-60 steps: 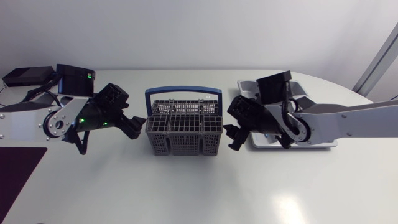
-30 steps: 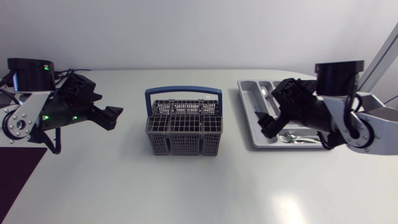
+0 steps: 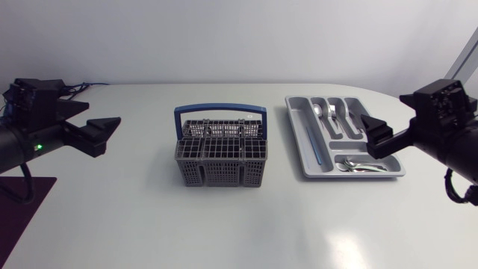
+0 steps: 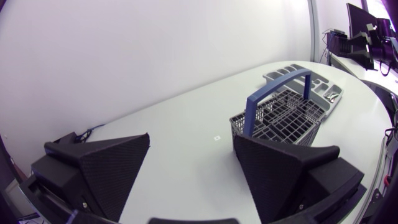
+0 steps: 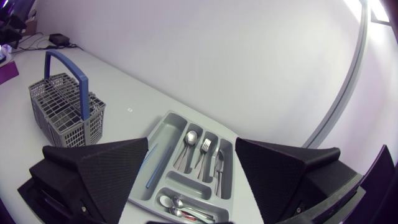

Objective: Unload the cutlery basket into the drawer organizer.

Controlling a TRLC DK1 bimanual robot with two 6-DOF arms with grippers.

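Note:
The grey cutlery basket (image 3: 220,155) with its blue handle (image 3: 220,110) stands mid-table; I see no cutlery in it. Right of it lies the grey drawer organizer (image 3: 296,134), holding spoons, forks (image 3: 332,113), a blue-handled piece (image 3: 311,138) and small spoons (image 3: 358,165). My left gripper (image 3: 101,135) hangs open and empty far left of the basket. My right gripper (image 3: 377,136) is open and empty above the organizer's right end. From the left wrist, the gripper (image 4: 193,165) faces the basket (image 4: 283,115). From the right wrist, the gripper (image 5: 193,165) looks down on the organizer (image 5: 163,124) and the basket (image 5: 65,109).
A dark purple mat (image 3: 19,205) lies at the table's front left corner. A black box with cables (image 3: 33,91) sits at the back left. The white tabletop in front of the basket and organizer is bare.
Both arms have pulled back from the basket's sides toward the table's left and right ends and risen. The right gripper's fingers have spread wider.

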